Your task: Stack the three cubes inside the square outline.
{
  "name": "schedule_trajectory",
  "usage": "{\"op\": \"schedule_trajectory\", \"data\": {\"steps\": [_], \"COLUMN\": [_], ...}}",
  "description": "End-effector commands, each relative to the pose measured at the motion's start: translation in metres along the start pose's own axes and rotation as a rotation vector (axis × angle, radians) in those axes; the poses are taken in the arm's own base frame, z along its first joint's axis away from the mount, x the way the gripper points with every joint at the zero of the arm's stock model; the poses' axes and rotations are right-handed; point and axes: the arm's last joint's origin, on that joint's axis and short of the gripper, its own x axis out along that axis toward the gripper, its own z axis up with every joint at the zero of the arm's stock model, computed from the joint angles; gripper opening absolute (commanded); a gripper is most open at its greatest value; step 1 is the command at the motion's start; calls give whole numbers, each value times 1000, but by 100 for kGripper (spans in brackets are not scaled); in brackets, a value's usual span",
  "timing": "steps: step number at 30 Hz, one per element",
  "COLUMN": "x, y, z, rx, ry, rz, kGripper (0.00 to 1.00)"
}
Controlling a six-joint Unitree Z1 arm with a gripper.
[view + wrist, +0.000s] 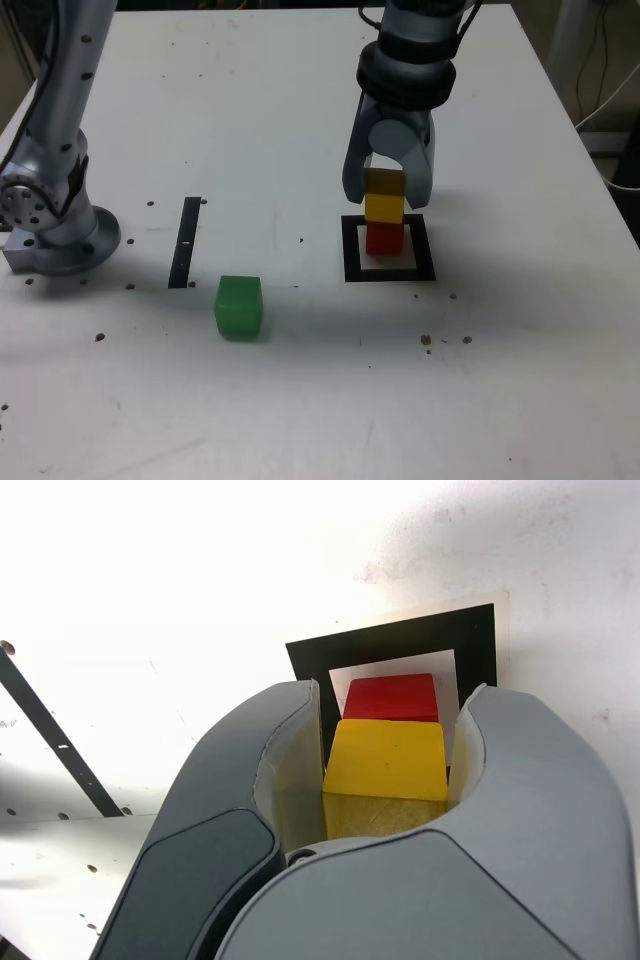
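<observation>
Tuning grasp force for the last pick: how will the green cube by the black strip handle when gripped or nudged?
The green cube looks solid with flat, matte faces, so it is probably rigid and should not slip much between the pads. It sits flat on the table with squared edges, so a push would likely slide it rather than roll it. It looks small, so probably light.

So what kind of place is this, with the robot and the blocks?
Probably a robot lab or test bench. There's a plain white table marked with a flat black square outline, a grey robot arm's base standing on it, and cables hanging beside the table.
</observation>
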Motion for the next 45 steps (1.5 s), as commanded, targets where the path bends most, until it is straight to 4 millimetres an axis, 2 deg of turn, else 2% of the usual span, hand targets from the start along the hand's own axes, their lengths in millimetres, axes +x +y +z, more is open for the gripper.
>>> {"op": "schedule_trajectory", "data": {"steps": [1,9,12,15,22,25,38,42,45], "x": [2,5,6,7,7,7,-8,-17,-23], "y": [0,0,0,0,0,1,-1,-6,-18], "z": [1,3,4,4,4,3,-13,-28,-50], "rx": [2,5,6,8,11,10,-2,-3,3], "ry": [5,7,10,12,13,11,-21,-38,-46], "rz": [-4,-14,-15,-15,-13,-11,11,14,19], "kGripper": [20,26,33,46,88,99,100,100,99]}}
